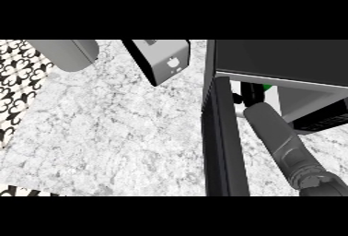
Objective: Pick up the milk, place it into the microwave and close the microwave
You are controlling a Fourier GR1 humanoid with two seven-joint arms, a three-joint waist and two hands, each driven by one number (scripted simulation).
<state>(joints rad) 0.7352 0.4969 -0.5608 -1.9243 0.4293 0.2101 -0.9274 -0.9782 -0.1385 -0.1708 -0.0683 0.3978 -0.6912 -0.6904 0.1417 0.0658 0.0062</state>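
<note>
At the right side of the marbled bench [102, 129], the robot's right forearm [285, 143] rises from the lower edge and reaches into the open mouth of the microwave [279, 60], a dark box whose top fills the upper right corner. Its right hand [253, 93] shows only as a few black shapes just inside the opening, so I cannot tell whether the fingers are spread, pressed together or pinching anything. Right beside those black shapes sits the milk [270, 94], a green object of which only a bit shows, inside the microwave's cavity and touching or nearly touching the hand; which of the two I cannot make out. Just left of the fingers the microwave door [221, 143] stands swung open, seen edge-on as a long dark slab running down toward the lower edge, alongside the forearm. Well away to the left of the fingers, near the far edge of the bench, lies a dark box with a pale face [163, 60], tilted, and further left again a grey rounded object [68, 53]. A black-and-white patterned surface [17, 87] borders the bench on that far left side.
</note>
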